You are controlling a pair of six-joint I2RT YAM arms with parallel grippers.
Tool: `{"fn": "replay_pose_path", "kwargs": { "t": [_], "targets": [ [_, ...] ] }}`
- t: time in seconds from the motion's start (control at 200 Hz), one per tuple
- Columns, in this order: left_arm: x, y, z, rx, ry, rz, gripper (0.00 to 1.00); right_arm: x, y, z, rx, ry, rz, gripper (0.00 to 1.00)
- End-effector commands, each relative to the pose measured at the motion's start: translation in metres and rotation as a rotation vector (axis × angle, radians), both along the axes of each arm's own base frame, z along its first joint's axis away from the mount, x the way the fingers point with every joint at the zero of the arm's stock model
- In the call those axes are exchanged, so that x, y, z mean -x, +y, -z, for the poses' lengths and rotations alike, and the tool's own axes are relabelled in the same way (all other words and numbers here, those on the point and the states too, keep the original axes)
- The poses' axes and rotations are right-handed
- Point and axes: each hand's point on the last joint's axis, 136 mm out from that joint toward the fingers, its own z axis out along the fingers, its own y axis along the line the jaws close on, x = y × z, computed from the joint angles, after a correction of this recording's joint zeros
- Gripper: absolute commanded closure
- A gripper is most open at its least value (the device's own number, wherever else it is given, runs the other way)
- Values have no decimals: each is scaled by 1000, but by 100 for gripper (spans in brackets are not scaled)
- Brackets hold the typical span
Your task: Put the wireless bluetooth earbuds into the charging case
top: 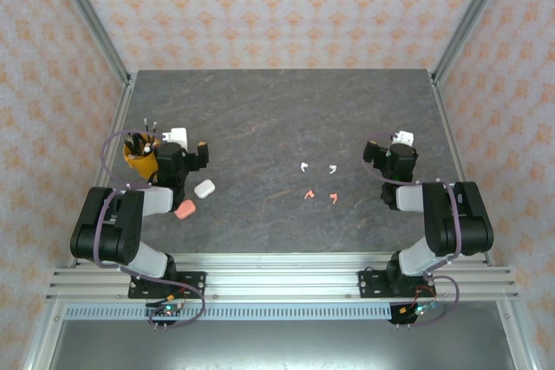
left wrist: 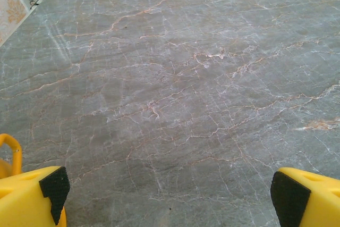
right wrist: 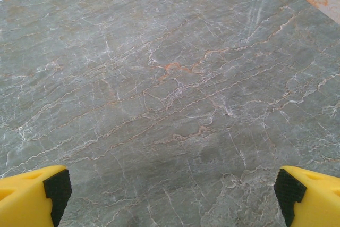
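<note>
Grey veined stone tops the table (top: 277,110), with patterned paper walls around it. Near its middle lie the loose earbuds: the white earbuds (top: 304,165) side by side, the pink earbuds (top: 308,194) just nearer the arms, all four apart and none yet housed. Well to their left sit the white case (top: 205,188) and, just beside it, the pink case (top: 185,209). Both look like shut pebbles from above, so each probably needs opening first. The left gripper (left wrist: 170,198) hangs over bare stone with its fingers spread wide and empty, close to the cases, likely so it can handle them. The right gripper (right wrist: 170,195), equally spread and empty, sits right of the earbuds. Behind the left arm, an orange cup (top: 139,159) holds thin dark sticks.
</note>
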Motion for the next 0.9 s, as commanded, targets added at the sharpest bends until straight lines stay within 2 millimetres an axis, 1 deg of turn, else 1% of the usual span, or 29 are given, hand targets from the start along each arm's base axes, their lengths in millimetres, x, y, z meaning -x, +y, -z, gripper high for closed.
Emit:
{"fn": "replay_pose_path", "kwargs": {
  "t": [0.0, 0.055, 0.1, 0.125, 0.22, 0.27, 0.34, 0.37, 0.385, 0.435, 0.46, 0.49, 0.535, 0.596, 0.651, 0.721, 0.826, 0.891],
  "targets": [
    [-2, 1, -5, -1, -25, -16, 0, -3, -2, -11, -2, -31, -1, 1],
    [-2, 2, -6, -3, -29, -16, 0, -1, -9, -15, -2, -41, 46, 1],
    [-3, 3, -11, -5, -26, -26, 0, 1, -16, -23, 0, -47, 88, 1],
    [-4, 6, -15, -5, -19, -47, 0, 2, -18, -26, 3, -39, 100, 1],
    [-5, 16, -29, -14, 19, -109, 0, 8, -23, -49, 8, -53, 132, 1],
    [-3, 20, -36, -17, 24, -137, 0, 12, -26, -58, -2, -56, 159, 1],
    [4, 30, -45, -8, 36, -210, 0, 17, -31, -70, -68, -45, 223, 1],
    [9, 33, -48, 1, 64, -238, 0, 21, -36, -72, -113, -22, 282, 1],
    [10, 34, -52, 7, 63, -252, 0, 21, -39, -77, -142, -26, 324, 1],
    [19, 37, -57, 26, 88, -293, 0, 39, -57, -77, -226, 47, 532, 0],
    [22, 37, -60, 42, 94, -304, 0, 43, -61, -79, -228, 83, 571, 0],
    [27, 36, -66, 65, 98, -318, 0, 41, -56, -78, -217, 144, 539, 0],
    [35, 33, -73, 97, 108, -334, 0, 35, -42, -75, -239, 216, 460, 0],
    [47, 31, -83, 144, 127, -365, 0, 30, -23, -71, -295, 278, 372, 6],
    [58, 26, -90, 176, 154, -370, 0, 30, -6, -70, -332, 318, 311, 7],
    [75, 21, -91, 204, 223, -385, 0, 31, 17, -74, -350, 343, 235, 8],
    [100, 15, -90, 235, 328, -413, 0, 40, 49, -81, -344, 377, 148, 8],
    [110, 9, -89, 243, 353, -401, 0, 46, 64, -82, -330, 393, 113, 8]
  ]
}}
